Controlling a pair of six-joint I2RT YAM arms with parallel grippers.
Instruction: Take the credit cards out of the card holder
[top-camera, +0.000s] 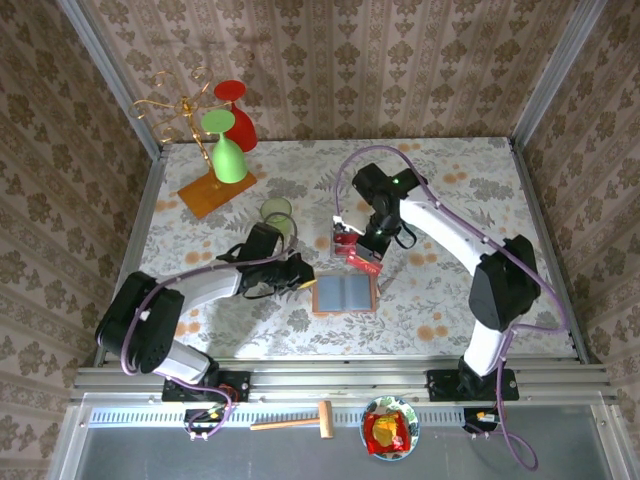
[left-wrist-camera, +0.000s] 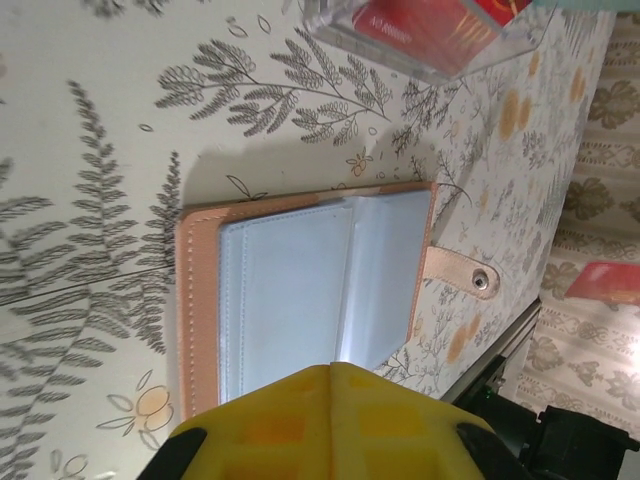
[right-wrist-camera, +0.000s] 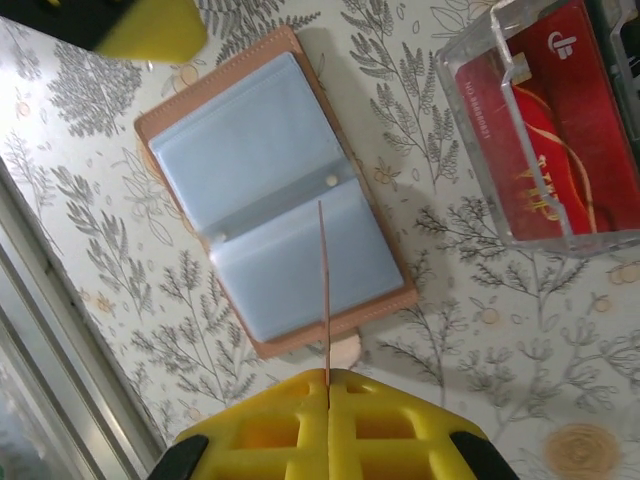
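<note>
Over the middle of the floral-clothed table (top-camera: 455, 185), your flat tan leather-like card holder (top-camera: 345, 293) lies spread open with its grey-blue pockets up. From the wrist views, those pockets look empty. Your right gripper (right-wrist-camera: 328, 376) is clamped on a thin plastic credit card (right-wrist-camera: 324, 290), seen edge-on as a reddish line sticking out past the yellow fingers. That card is out of the holder and held up near its far side. Close by sits the clear plastic box (right-wrist-camera: 464, 118) with red cards (right-wrist-camera: 550, 140) already lying inside. Your left gripper (left-wrist-camera: 330, 378) is pinched closed with nothing between the fingers, its tips at the holder's left edge. Whether it presses on the leather, you cannot tell from here. I'd call this the drop-off step, late in the job. Next you need to swing the right wrist over the box, level the card above the opening, and only then let go.
</note>
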